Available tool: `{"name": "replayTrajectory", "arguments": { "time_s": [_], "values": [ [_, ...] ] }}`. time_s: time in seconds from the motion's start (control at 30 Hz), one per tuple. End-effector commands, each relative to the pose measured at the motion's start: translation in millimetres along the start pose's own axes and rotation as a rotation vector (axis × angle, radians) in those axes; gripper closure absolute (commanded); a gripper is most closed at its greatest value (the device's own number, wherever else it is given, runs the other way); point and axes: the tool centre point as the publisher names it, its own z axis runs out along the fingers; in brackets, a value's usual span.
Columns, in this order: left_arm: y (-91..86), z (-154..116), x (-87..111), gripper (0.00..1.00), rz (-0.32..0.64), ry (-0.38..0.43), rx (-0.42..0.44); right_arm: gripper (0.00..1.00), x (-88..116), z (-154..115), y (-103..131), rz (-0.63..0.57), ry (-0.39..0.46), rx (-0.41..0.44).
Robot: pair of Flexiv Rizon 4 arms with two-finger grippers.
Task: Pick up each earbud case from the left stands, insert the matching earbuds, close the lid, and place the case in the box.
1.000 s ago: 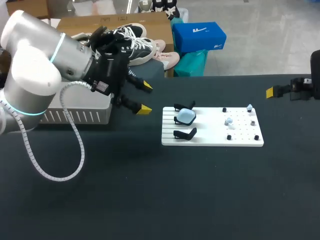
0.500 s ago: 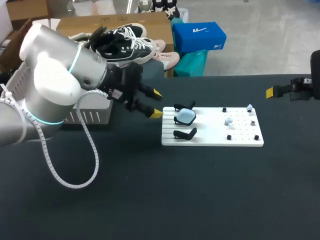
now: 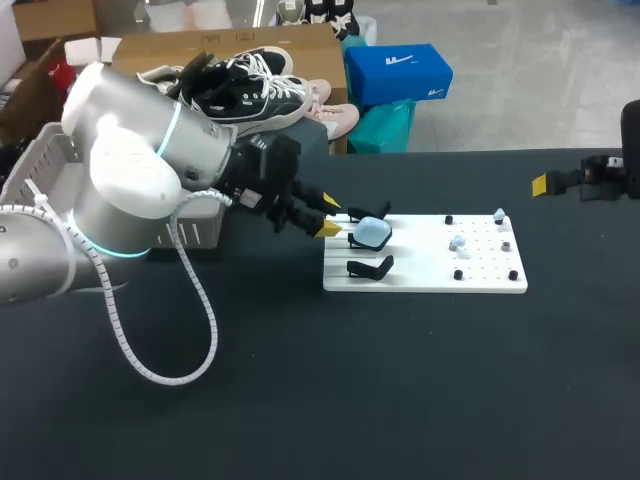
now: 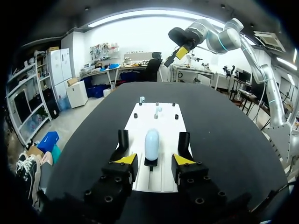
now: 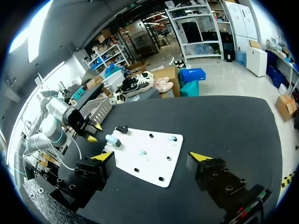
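A light blue earbud case (image 3: pixel 373 233) stands on the middle of three black stands at the left end of a white board (image 3: pixel 430 270). My left gripper (image 3: pixel 328 217) is level with it at the board's left edge. In the left wrist view the case (image 4: pixel 152 143) rises just ahead of the gripper (image 4: pixel 155 161), in line with the gap; the fingers are open and touch nothing. Two small pale earbuds (image 3: pixel 458 242) sit on the board's right half. My right gripper (image 5: pixel 152 157) hangs open and empty, well off to the right of the board (image 5: pixel 154 142).
A pale mesh basket (image 3: pixel 190 233) sits on the table behind my left arm, left of the board. The stands in front of and behind the case (image 3: pixel 370 267) are bare. Small black pegs dot the board's right half.
My left arm has swung right from beside the basket to the board's left edge, and its fingers have drawn closer together. The right arm has not moved.
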Motion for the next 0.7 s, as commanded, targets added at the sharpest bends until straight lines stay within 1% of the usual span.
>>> {"name": "replayTrajectory", "arguments": {
  "time_s": [0.03,0.07,0.13,0.2,0.23,0.3,0.33,0.4,0.47,0.53,0.63,0.7],
  "values": [
    [5.1,10,1.4,0.44,0.004,-0.006,0.012,0.0,0,1,-1,-0.001,0.0,-0.003],
    [5.4,11,1.3,0.38,0.004,-0.008,0.016,0.0,0,1,-1,-0.001,0.0,-0.003],
    [6.3,14,0.9,0.45,0.003,-0.01,0.019,0.0,0,1,-1,-0.001,0.0,-0.003],
    [7.3,17,1.1,0.44,0.002,-0.013,0.02,0.0,0,1,-1,-0.001,0.0,-0.003],
    [7.8,19,1.4,0.42,0.003,-0.014,0.02,0.0,0,1,-1,-0.001,0.0,-0.003],
    [8.9,21,1.7,0.31,0.001,-0.015,0.021,0.0,0,1,-1,-0.001,0.0,-0.003],
    [9.2,22,1.8,0.28,0.001,-0.016,0.021,0.0,0,1,-1,-0.001,0.0,-0.003],
    [9.9,24,1.7,0.25,0.002,-0.021,0.02,0.0,0,1,-1,-0.001,0.0,-0.003],
    [10.9,26,1.2,0.27,0.004,-0.025,0.018,0.0,0,1,-1,-0.001,0.0,-0.003],
    [11.4,28,0.5,0.27,0.005,-0.03,0.019,0.0,0,1,-1,-0.001,0.0,-0.003],
    [11.2,30,-0.5,0.34,0.006,-0.037,0.026,0.0,0,1,-1,-0.001,0.0,-0.003],
    [10.4,32,-0.8,0.35,0.007,-0.039,0.034,0.0,0,1,-1,-0.001,0.0,-0.003]
  ]
}}
